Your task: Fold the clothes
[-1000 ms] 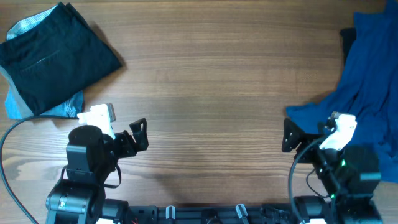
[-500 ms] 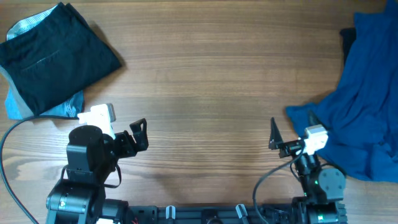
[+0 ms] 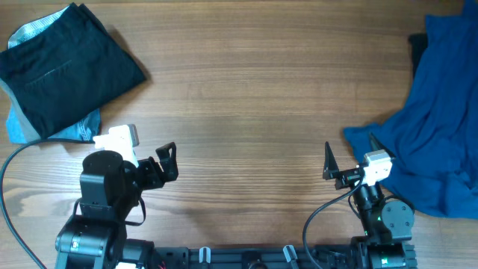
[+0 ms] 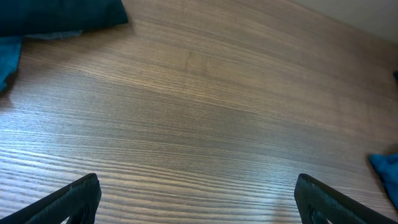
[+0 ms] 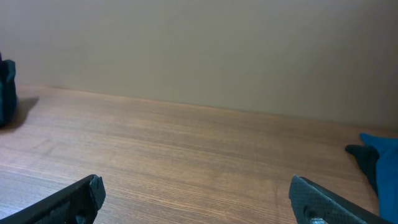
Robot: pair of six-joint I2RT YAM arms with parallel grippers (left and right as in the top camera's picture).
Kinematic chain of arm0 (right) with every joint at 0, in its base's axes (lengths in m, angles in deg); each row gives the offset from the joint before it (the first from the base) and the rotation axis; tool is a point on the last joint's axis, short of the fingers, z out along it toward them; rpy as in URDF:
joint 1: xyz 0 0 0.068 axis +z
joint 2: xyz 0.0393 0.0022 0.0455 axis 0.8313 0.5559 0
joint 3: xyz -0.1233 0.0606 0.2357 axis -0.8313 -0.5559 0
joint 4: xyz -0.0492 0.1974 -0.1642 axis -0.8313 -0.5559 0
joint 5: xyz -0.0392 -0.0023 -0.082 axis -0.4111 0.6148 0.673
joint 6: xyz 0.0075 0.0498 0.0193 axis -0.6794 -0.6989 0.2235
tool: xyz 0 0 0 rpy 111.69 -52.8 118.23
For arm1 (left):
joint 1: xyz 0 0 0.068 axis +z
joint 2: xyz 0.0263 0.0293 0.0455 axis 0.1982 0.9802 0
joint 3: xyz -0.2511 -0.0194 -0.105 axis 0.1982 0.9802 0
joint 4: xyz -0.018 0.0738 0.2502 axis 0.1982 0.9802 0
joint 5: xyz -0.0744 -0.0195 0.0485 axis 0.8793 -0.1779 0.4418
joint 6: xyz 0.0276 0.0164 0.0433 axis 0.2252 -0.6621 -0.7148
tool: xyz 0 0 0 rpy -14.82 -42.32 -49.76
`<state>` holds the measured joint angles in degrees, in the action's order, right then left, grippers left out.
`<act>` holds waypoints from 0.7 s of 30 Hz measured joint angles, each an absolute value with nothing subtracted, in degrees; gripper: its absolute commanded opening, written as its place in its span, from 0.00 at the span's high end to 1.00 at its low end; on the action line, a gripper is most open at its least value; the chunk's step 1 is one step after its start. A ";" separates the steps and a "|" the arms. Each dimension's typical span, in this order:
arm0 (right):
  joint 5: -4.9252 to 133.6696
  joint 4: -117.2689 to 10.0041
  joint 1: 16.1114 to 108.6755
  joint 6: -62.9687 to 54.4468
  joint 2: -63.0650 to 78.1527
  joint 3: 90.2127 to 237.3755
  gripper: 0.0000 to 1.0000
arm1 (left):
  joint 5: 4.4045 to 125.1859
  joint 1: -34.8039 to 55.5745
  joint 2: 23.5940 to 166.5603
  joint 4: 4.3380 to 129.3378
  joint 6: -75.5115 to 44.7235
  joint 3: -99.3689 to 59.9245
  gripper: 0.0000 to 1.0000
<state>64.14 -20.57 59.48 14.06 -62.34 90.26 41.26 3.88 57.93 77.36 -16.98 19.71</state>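
A crumpled blue garment [image 3: 437, 119] lies unfolded at the table's right edge; its corner shows in the right wrist view [image 5: 379, 155] and in the left wrist view [image 4: 387, 167]. A folded dark garment [image 3: 67, 67] sits on a light blue one [image 3: 22, 127] at the far left; it also shows in the left wrist view [image 4: 56, 15]. My left gripper [image 3: 168, 161] is open and empty over bare wood near the front left. My right gripper [image 3: 349, 155] is open and empty, at the blue garment's edge.
The wooden table [image 3: 246, 97] stretches between the two piles. A dark object [image 3: 415, 41] peeks from under the blue garment at the far right. A wall rises behind the table in the right wrist view [image 5: 199, 50].
The right arm has swung and come down, its gripper tilting up to point level and shifting a little left, one finger still over the blue garment's edge. The left arm has not moved.
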 measured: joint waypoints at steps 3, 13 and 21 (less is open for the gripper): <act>64.14 -20.57 59.48 14.06 -62.34 90.26 0.00 | 41.28 3.88 57.93 77.36 -16.98 19.71 0.00; 64.16 -20.51 59.48 14.06 -62.34 90.26 0.00 | 38.48 8.82 38.41 72.88 -16.98 32.60 0.00; 64.58 -20.57 59.48 14.06 -62.45 90.26 0.00 | 36.10 10.70 24.21 32.21 -18.53 58.44 0.00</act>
<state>64.58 -20.57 59.48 14.06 -62.45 90.26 36.10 10.70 24.21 32.21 -18.53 58.44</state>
